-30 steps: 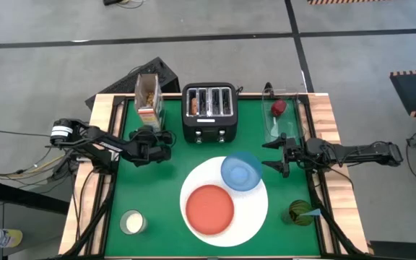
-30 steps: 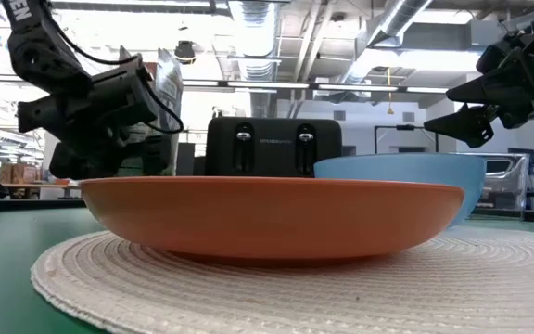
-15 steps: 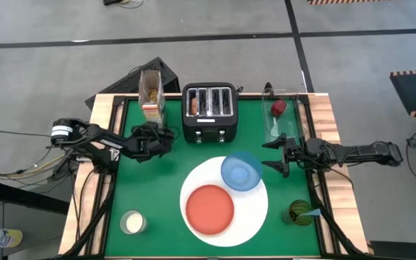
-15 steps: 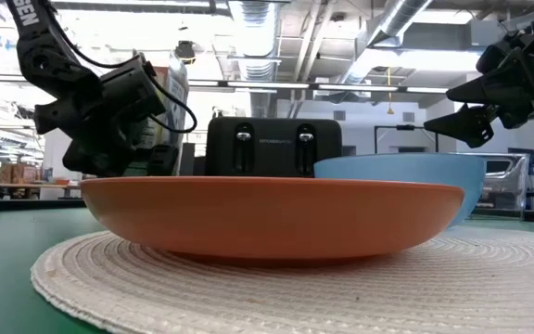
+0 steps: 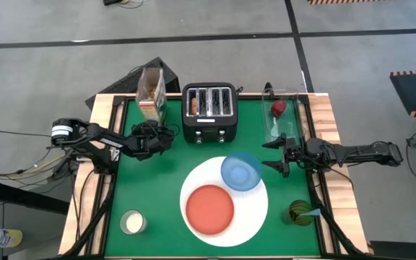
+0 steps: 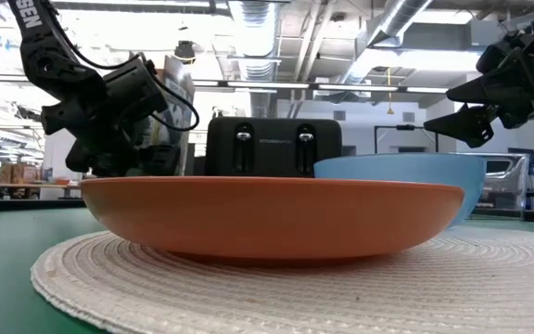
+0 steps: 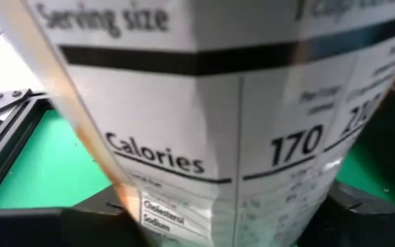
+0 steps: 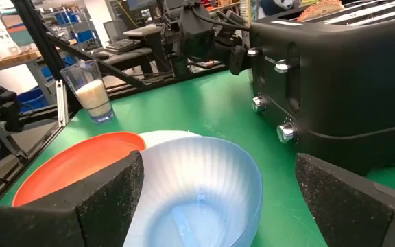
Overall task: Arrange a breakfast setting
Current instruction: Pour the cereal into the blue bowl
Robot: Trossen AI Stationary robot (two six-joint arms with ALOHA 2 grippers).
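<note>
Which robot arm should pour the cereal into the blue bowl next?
The left one, probably. Its left gripper is closing on the cereal box, beside the toaster. The right gripper hangs open and empty next to the blue bowl, which has no cereal in it.

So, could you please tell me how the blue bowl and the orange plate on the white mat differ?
The blue bowl is deep with tall sides; the orange plate is shallow and nearly flat. The bowl looks smaller across than the plate. The bowl sits on the side of the white mat nearer the toaster, the plate on the side farther from it. Both are round, empty and rest upright on the mat.
</note>
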